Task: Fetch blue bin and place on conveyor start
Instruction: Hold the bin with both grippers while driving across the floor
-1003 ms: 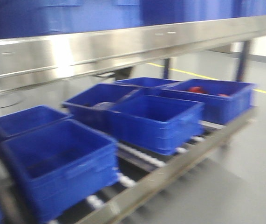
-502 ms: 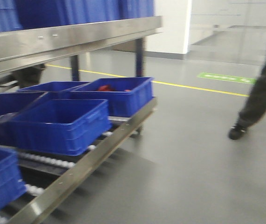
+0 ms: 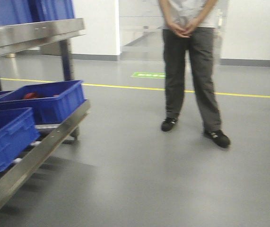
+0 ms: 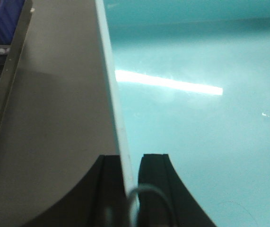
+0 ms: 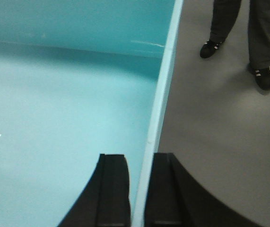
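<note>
Bin: The aqua bin (image 4: 196,118) hung between your two arms. Its inside was bare, and it was out of sight in the front view.
Left gripper: Your left gripper (image 4: 131,163) was nearly closed on the bin's left wall, one finger inside and one outside, with the thin rim (image 4: 112,90) pinched between them.
Right gripper: Your right gripper (image 5: 138,163) clamped the opposite wall the same way, straddling that side's rim.
Why this hold: The smooth walls showed no handle. A pinch on each of two facing walls looked like the only way to share the load and keep the bin level.
Rack: A steel rack (image 3: 40,137) of dark blue crates (image 3: 49,101) stood at the left of the front view. Its edge also showed at the far left of the left wrist view, apart from the bin's wall.
Bystander: A person (image 3: 191,71) stood ahead on the grey floor (image 3: 139,175) with hands clasped, on the near side of the yellow line (image 3: 125,87). The person's shoes (image 5: 210,47) appeared in the right wrist view beyond the bin's right wall.
Conveyor: White rollers showed under the blue crates in the front view and at the far left of the left wrist view.
Stage: By the look of it, the fetch was done and you were carrying the bin. It was not yet placed.
Risk: The thin walls could flex or slip in so narrow a pinch. The bystander stood where your path might run.
</note>
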